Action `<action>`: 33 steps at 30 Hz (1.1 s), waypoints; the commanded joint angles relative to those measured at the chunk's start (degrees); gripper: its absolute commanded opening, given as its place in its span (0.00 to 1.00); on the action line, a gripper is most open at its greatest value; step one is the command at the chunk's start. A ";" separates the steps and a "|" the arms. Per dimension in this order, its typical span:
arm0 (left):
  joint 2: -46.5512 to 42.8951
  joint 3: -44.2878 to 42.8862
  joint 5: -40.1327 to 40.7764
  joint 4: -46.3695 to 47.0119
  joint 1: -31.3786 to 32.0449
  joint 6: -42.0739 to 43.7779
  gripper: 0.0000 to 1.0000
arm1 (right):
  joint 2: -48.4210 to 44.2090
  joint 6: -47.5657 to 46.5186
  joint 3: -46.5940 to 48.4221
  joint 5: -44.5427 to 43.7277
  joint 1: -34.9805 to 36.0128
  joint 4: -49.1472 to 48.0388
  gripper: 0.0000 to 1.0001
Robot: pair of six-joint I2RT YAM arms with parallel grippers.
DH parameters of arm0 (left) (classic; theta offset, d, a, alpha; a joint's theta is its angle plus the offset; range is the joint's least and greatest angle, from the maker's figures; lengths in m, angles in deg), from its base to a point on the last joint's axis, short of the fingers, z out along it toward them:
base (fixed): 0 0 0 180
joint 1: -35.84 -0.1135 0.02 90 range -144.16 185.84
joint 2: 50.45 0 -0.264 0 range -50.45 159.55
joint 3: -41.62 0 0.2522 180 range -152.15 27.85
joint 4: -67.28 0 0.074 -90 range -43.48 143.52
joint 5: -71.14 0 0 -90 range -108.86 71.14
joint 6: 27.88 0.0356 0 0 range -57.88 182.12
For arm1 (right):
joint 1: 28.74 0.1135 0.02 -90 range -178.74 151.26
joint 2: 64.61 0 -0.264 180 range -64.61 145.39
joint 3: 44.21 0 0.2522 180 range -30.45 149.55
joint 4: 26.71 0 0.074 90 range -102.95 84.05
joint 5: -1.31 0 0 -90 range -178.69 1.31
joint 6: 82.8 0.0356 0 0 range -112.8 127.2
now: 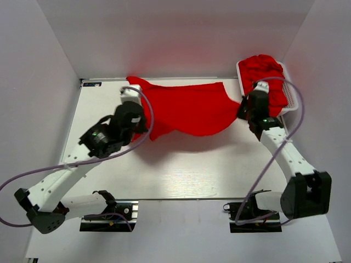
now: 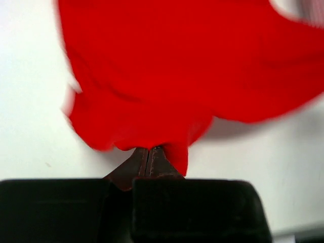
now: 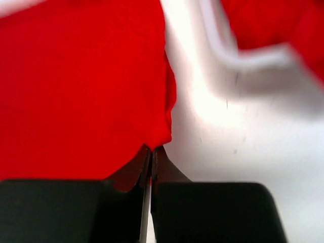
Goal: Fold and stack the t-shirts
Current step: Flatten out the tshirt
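Limp, bright red t-shirt point(image 1: 189, 109) is clamped at opposite edges by left end effector point(image 2: 150, 154) and right end effector point(image 3: 152, 151); probably best gripped at corners.

White table point(image 1: 181, 175) boxed by plain pale walls point(image 1: 175, 33); even light.

Left arm point(image 1: 60, 181): white link shells, black joint housings.
Right arm point(image 1: 282, 153): same white shells; bulky black elbow block noted.
Cables point(image 1: 299, 112): pale lilac-grey, one looped along each arm.
Bases point(image 1: 109, 215): black plates, thin coloured wires seen.
Fingers point(image 2: 135, 167): dark brown, tapered, ridged along the inner edge.
Wrist blocks point(image 3: 217, 212): matte black, squared.
Lights point(image 1: 97, 133): small green dot noted on each black forearm housing.
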 commanded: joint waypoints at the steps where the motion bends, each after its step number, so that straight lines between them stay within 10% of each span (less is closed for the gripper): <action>1: -4.65 -6.71 16.59 0.97 -0.45 4.35 0.00 | -5.53 -2.76 8.61 0.47 0.18 0.19 0.00; 11: -13.10 -19.37 16.11 26.54 -0.45 32.65 0.00 | -12.74 -8.99 30.14 7.40 0.27 11.09 0.00; 24: -9.49 -54.24 -5.68 18.40 -0.45 45.50 0.00 | -23.56 -13.48 51.16 28.91 0.10 21.99 0.00; 33: -4.67 -62.00 -11.49 19.27 -0.45 46.81 0.00 | -28.65 -12.17 56.12 32.03 0.01 24.29 0.00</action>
